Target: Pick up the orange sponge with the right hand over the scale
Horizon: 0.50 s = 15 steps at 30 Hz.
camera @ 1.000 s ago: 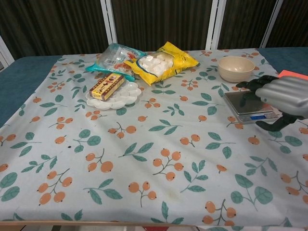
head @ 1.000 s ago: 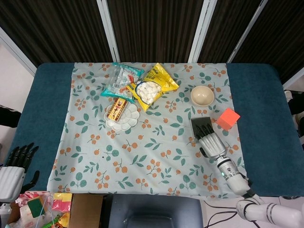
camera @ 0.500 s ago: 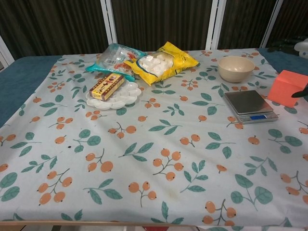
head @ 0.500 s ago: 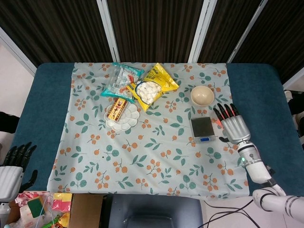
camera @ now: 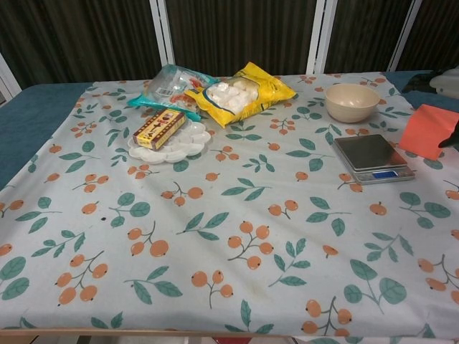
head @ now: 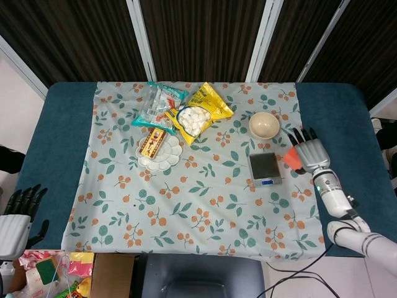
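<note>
Sponge: the orange block-shaped sponge (camera: 428, 130) sits tilted, just right of the flat silver digital scale (head: 265, 169).
Right hand: the right hand (head: 310, 153) is at its right side; whether it grips, I cannot tell.
Left hand: the left hand (head: 17, 218) idles open off the table.

The scale (head: 265, 169) lies between the bowl (head: 264, 125) behind it and the sponge (camera: 428, 130) at its right.
</note>
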{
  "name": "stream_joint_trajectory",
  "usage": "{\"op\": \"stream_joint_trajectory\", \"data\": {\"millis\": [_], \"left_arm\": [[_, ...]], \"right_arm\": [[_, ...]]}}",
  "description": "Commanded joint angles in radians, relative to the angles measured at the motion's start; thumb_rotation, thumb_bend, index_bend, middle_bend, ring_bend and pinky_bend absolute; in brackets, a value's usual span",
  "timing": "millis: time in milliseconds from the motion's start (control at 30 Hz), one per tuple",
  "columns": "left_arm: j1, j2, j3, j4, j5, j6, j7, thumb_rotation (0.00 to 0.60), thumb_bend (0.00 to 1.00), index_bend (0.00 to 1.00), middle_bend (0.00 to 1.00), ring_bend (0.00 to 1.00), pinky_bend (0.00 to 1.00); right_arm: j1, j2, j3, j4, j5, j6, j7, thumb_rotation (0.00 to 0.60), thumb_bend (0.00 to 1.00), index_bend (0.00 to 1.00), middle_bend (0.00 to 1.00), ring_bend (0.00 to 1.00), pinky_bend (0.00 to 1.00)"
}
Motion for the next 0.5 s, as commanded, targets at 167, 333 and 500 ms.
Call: {"op": "stream_joint_trajectory", "data": {"millis": [167, 333, 500], "left_arm": [[-0.002, 0.001, -0.001, 0.003, -0.002, -0.004, -0.007, 0.6, 0.45, 0.0, 0.0, 0.02, 0.03], [-0.003, -0.001, 0.0, 0.003, -0.004, -0.007, -0.002, 0.6, 0.45, 0.0, 0.0, 0.02, 0.03], [-0.004, 0.0, -0.002, 0.001, -0.01, -0.009, -0.002, 0.6, 0.45, 0.0, 0.0, 0.02, 0.03]], "right_arm": [[0.008, -0.05, -0.025, 0.067, 0.051, -0.019, -0.065, 0.6, 0.19, 0.0, 0.0, 0.0, 0.0], [0.017, -0.082, -0.014, 0.092, 0.093, -0.016, -0.097, 0.6, 0.19, 0.02, 0.03, 0.01, 0.04], [0.022, -0.105, -0.014, 0.093, 0.116, 0.02, -0.158, 0.6, 0.2, 0.57, 0.42, 0.43, 0.63]]}}
